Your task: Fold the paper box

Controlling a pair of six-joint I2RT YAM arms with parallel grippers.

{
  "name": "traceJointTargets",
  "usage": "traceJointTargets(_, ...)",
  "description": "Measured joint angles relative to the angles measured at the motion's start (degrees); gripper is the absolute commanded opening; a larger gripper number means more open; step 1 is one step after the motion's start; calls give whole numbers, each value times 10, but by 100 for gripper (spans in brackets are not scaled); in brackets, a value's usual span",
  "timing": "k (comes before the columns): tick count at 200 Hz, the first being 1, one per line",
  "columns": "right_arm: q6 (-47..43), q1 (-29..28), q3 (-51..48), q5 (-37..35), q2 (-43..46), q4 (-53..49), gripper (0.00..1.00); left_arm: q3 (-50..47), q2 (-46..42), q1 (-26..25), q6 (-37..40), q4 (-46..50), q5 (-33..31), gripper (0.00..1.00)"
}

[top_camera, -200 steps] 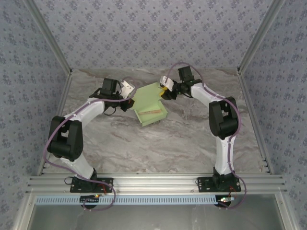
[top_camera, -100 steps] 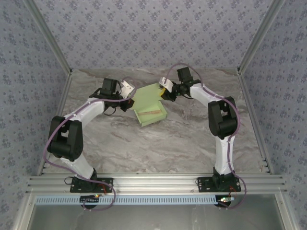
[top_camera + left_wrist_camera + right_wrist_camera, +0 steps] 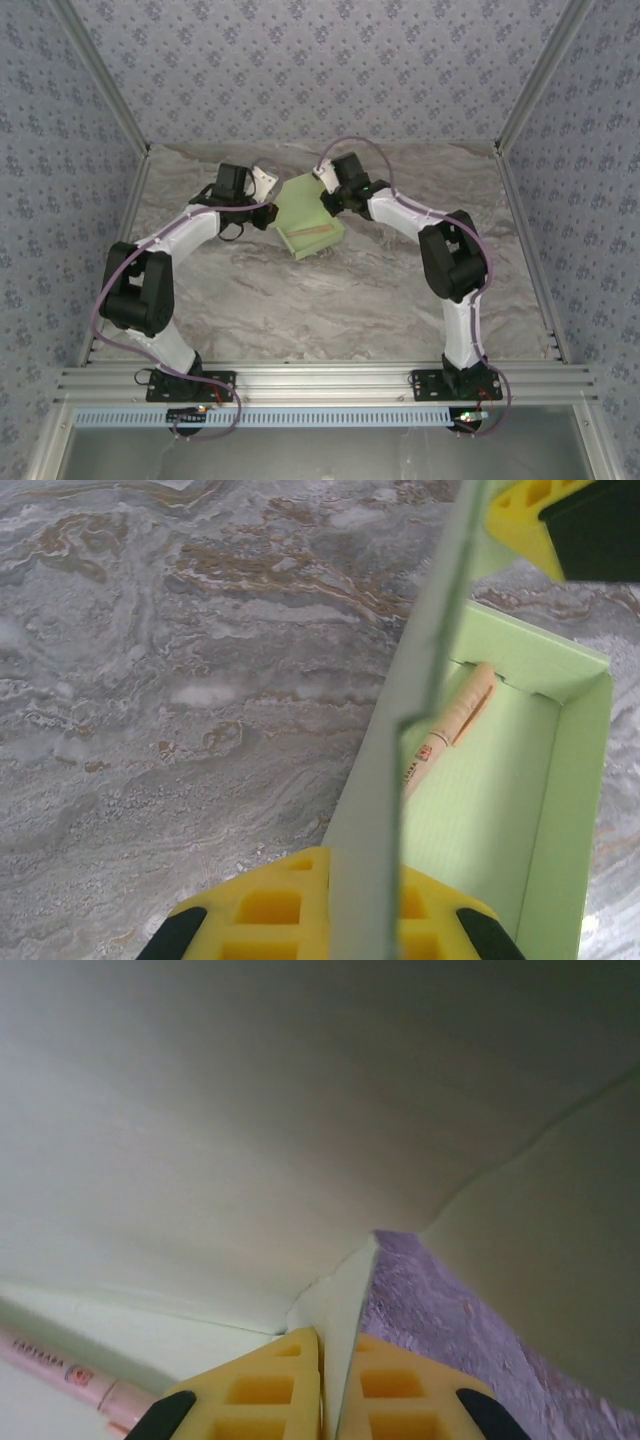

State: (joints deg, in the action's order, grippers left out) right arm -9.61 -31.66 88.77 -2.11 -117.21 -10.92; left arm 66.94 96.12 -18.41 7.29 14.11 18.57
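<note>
Your paper box point(image 3: 308, 218) sits on the worktop point(image 3: 330, 300) toward 12 o'clock, tray open, one tan stick point(image 3: 452, 723) lying inside. Left claw point(image 3: 365, 900) is clenched on its 10 o'clock wall, right claw point(image 3: 330, 1380) on a flap at 1 o'clock.

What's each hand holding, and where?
Both grip the paper box: left hand pinches the edge of its raised panel, right hand pinches a flap edge.

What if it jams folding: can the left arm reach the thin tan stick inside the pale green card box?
Probably not yet: the left gripper is shut on the card box edge, though the tan stick lies uncovered.
</note>
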Motion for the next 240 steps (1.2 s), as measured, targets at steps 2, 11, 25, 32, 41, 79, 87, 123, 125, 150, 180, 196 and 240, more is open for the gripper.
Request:
traceJointTargets(2, 9, -4, 0, -12, 0, -1, 11, 0, 0, 0, -3, 0, -1, 0)
traceJointTargets(11, 59, -20, 3, -61, 0, -9, 11, 0, 0, -3, -15, -2, -9, 0)
traceJointTargets(25, 125, -40, 15, -123, 0, -34, 11, 0, 0, -7, -32, -5, -19, 0)
traceJointTargets(32, 152, -46, 23, -144, -1, -48, 11, 0, 0, -10, -42, -8, -25, 0)
traceJointTargets(41, 186, -53, 35, -169, -3, -64, 12, 0, 0, -12, -53, -14, -32, 0)
traceJointTargets(79, 287, -69, 57, -224, -9, -98, 13, 0, 0, -16, -98, -37, -62, 0)
traceJointTargets(87, 301, -72, 60, -231, -10, -102, 12, 0, 0, -16, -106, -39, -66, 0)
traceJointTargets(123, 323, -77, 63, -240, -12, -106, 11, 0, 0, -16, -133, -45, -77, 0)
traceJointTargets(125, 323, -77, 63, -240, -12, -106, 11, 0, 0, -16, -134, -45, -77, 0)
traceJointTargets(150, 312, -74, 63, -226, -12, -99, 10, 0, 0, -11, -141, -45, -75, 1)
traceJointTargets(180, 290, -74, 57, -203, -12, -85, 9, 0, 6, 2, -145, -45, -72, 6)
traceJointTargets(196, 276, -74, 50, -191, -12, -81, 7, 0, 15, 8, -145, -45, -65, 11)
traceJointTargets(240, 204, -71, 37, -160, -12, -70, 4, 5, 31, 40, -130, -37, -35, 25)
